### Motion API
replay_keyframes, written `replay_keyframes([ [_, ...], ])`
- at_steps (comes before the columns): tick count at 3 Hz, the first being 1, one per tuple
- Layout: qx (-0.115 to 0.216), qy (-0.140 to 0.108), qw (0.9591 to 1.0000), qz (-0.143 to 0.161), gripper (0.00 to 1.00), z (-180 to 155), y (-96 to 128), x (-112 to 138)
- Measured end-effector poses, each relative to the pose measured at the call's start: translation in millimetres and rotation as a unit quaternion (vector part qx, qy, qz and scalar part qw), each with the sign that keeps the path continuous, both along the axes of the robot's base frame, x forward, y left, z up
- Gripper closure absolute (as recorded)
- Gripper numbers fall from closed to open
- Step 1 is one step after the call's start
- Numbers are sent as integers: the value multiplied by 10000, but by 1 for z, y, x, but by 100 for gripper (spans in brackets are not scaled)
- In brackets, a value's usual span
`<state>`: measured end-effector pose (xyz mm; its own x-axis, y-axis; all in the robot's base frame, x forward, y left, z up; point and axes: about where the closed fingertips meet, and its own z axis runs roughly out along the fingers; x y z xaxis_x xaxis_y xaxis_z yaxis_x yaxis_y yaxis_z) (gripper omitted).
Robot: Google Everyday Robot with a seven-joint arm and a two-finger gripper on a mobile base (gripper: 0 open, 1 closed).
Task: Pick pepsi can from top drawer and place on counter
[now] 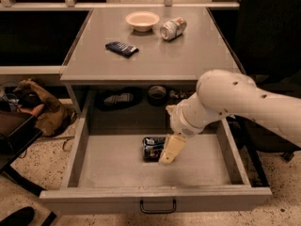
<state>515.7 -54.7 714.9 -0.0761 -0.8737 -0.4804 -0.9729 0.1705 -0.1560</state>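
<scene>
The pepsi can (pixel 152 148) is dark blue and lies on its side on the floor of the open top drawer (pixel 113 166), near the middle. My gripper (pixel 169 152) hangs from the white arm (pixel 235 102) that reaches in from the right. It is down inside the drawer at the can's right end and covers that end. The counter (pixel 150 55) is the grey top of the cabinet, above and behind the drawer.
On the counter are a cream bowl (pixel 142 20), a silver-white can (pixel 172 28) lying on its side and a flat dark blue packet (pixel 122 48). The drawer's front panel has a small dark handle (pixel 157 206). A bag and clutter (pixel 37 109) lie on the floor at left.
</scene>
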Motion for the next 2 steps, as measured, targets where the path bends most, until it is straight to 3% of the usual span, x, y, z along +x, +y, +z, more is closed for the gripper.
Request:
replay_keyframes([
  [1, 28, -131, 9997, -200, 0, -21, 4, 16],
  [2, 96, -8, 9994, -336, 0, -45, 2, 22],
])
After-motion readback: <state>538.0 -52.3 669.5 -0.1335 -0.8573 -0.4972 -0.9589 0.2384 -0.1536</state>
